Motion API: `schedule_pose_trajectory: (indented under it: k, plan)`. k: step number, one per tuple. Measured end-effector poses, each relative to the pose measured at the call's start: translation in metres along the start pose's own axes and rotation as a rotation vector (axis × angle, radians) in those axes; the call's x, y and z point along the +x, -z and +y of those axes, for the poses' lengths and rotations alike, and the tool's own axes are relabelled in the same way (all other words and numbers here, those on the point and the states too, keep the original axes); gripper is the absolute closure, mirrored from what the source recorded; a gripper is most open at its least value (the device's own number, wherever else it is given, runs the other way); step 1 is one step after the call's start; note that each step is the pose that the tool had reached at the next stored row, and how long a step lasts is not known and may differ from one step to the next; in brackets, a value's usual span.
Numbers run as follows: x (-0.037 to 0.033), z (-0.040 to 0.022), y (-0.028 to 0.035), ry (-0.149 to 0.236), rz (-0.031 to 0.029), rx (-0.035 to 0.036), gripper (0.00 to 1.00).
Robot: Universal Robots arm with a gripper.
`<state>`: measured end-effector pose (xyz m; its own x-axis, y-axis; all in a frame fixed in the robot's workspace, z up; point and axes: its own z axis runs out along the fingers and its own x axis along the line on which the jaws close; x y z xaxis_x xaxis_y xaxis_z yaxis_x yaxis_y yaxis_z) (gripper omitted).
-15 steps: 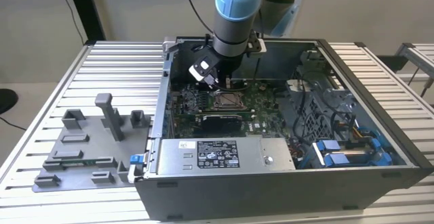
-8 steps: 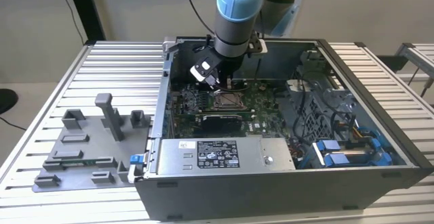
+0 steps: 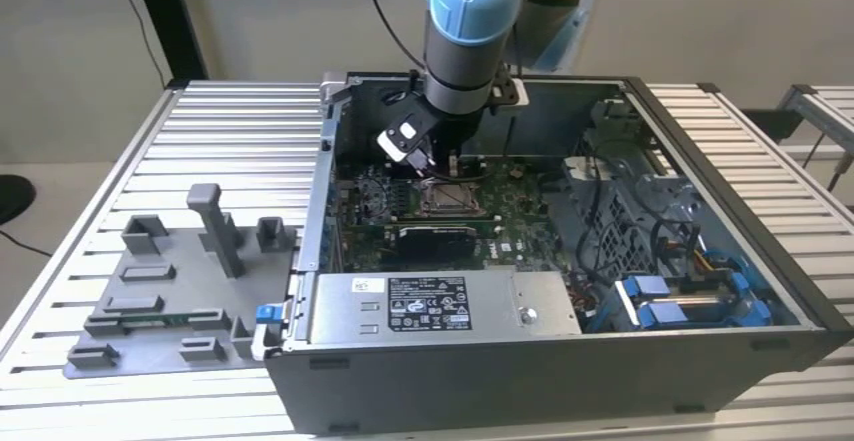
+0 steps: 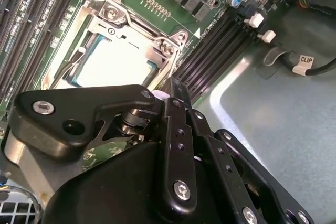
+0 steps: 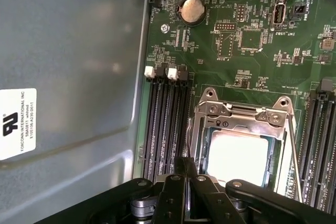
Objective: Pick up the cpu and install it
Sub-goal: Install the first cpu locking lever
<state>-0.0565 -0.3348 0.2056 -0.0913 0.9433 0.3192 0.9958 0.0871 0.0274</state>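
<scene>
A big table (image 3: pixel 120 141) made of silver metal strips holds everything. An open computer case (image 3: pixel 561 361) sits on it, right under the gripper (image 3: pixel 434 166). A grey plastic tray (image 3: pixel 167 291) with little stands lies on the table too, off to the exterior view's left of the gripper.

Exterior view: set high, off the arm, looking down and across at the open computer case (image 3: pixel 561 251) on a slatted table (image 3: pixel 80 211), from well back; the whole case and a grey fixture tray (image 3: pixel 160 291) on the exterior view's left fit in.

First wrist view: close above the green board (image 5: pixel 220 51), facing down past the black gripper (image 5: pixel 186 192) linkage.

Second wrist view: closer, more oblique, from another side.

Both wrist views share the metal-framed socket (image 5: pixel 241 129) and the memory slots (image 4: pixel 210 59).
</scene>
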Motion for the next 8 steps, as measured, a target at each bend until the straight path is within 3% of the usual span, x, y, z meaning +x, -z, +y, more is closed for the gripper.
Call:
schedule_pose_trajectory:
  k: [8]
  plan:
    - [-0.0009,0.0033,-0.0019,0.000,-0.0001,0.0000,1.00]
